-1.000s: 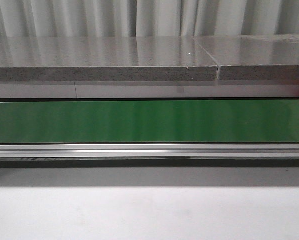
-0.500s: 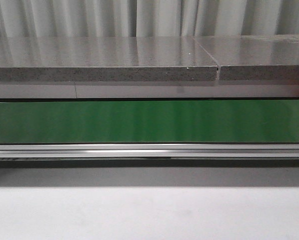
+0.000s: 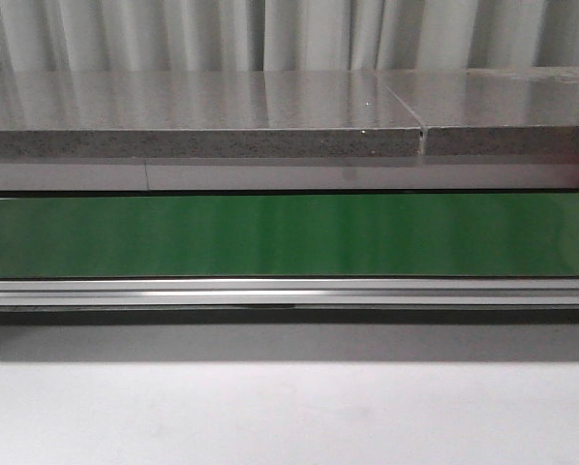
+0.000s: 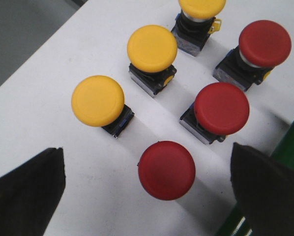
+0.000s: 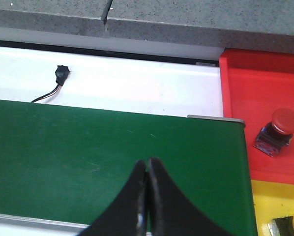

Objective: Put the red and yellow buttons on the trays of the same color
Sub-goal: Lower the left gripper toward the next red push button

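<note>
My left claw (image 4: 147,196) hangs spread wide over a white table (image 4: 34,103), holding nothing. Taking the nearest red button (image 4: 166,170) as my mark, it sits between my fingers, and five more stand beyond it: a yellow button (image 4: 98,100) off to one side, a second yellow button (image 4: 152,48) farther on, a third yellow button (image 4: 202,7) cut off at the frame edge, a second red button (image 4: 221,108) close by, and a third red button (image 4: 265,43) farthest off. All six wait unsorted.

The green belt (image 3: 289,235) runs bare across the front view.

My right claw (image 5: 147,167) is pinched shut and empty above that belt. Past the belt's end, the red tray (image 5: 245,93) already holds one red button (image 5: 279,129), and something yellow peeks from the yellow tray (image 5: 272,196). I judge the job only just begun.
</note>
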Available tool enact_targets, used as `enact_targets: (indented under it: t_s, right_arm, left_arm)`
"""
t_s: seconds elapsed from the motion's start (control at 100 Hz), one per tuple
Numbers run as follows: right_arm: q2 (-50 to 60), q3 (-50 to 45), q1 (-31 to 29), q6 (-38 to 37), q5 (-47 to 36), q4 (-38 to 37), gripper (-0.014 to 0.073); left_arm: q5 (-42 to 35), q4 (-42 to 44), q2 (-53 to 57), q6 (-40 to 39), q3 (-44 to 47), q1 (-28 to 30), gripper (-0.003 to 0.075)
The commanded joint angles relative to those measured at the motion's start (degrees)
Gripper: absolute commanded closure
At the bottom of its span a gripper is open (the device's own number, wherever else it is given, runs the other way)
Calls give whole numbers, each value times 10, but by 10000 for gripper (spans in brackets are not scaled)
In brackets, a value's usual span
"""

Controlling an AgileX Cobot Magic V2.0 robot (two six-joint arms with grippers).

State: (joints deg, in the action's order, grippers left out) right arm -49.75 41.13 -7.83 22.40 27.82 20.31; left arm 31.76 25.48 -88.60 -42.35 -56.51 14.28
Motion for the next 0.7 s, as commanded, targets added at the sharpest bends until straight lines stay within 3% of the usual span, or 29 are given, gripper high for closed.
enact_targets:
  t_s: [0.0, 0.51, 0.58, 0.69]
  right_arm:
    - [8, 14, -1, 6, -35, 8, 661]
    - [8, 14, -1, 6, -35, 8, 661]
    - [8, 14, -1, 6, -35, 8, 661]
    - [8, 14, -1, 6, -35, 8, 661]
  left_arm:
    - [-28, 6, 3, -2, -17, 2, 59]
    - [-34, 5, -54, -2, -17, 2, 63]
    - [-34, 5, -55, -2, -17, 2, 95]
    - [-31, 5, -57, -2, -17, 2, 207]
